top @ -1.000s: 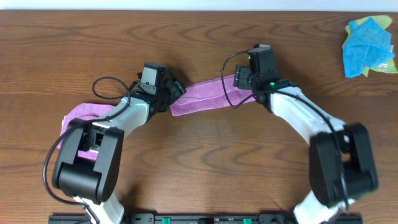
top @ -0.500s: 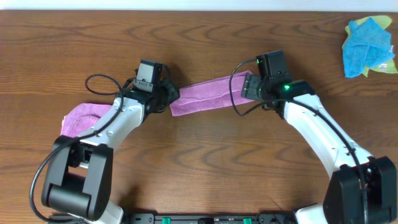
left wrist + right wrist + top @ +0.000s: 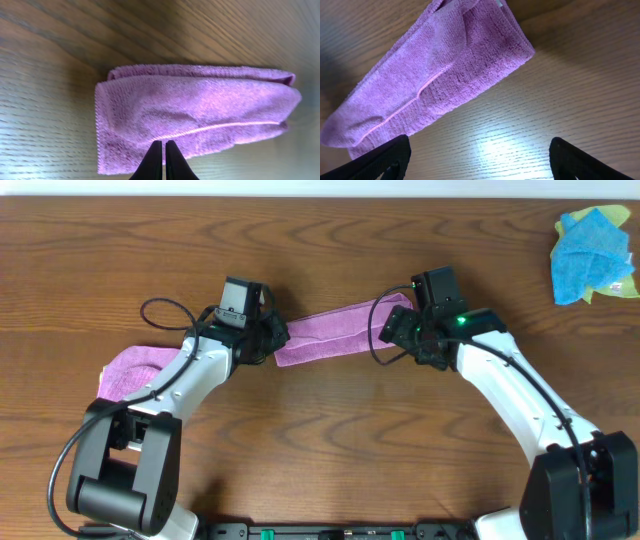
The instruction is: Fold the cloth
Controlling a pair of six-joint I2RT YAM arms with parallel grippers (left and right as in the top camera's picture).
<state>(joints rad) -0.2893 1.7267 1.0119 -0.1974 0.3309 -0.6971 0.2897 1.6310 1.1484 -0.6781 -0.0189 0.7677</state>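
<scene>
The purple cloth (image 3: 335,335) lies on the table as a long folded strip, running from left to upper right. My left gripper (image 3: 275,338) sits at the strip's left end. In the left wrist view its fingers (image 3: 163,144) are pressed together over the near edge of the cloth (image 3: 200,110), holding nothing. My right gripper (image 3: 395,325) hovers at the strip's right end. In the right wrist view it stands wide open (image 3: 479,150) over bare wood, with the cloth (image 3: 440,70) lying ahead and to the left, outside its fingers.
A bright blue cloth (image 3: 590,240) with a yellow-green one (image 3: 612,288) under it lies crumpled at the far right corner. Another pinkish-purple bundle (image 3: 128,370) lies at the left, partly under my left arm. The table's far edge runs along the top.
My left gripper has shut at the cloth's left end. My right gripper has drawn back toward me off the cloth's right end and opened wider.
</scene>
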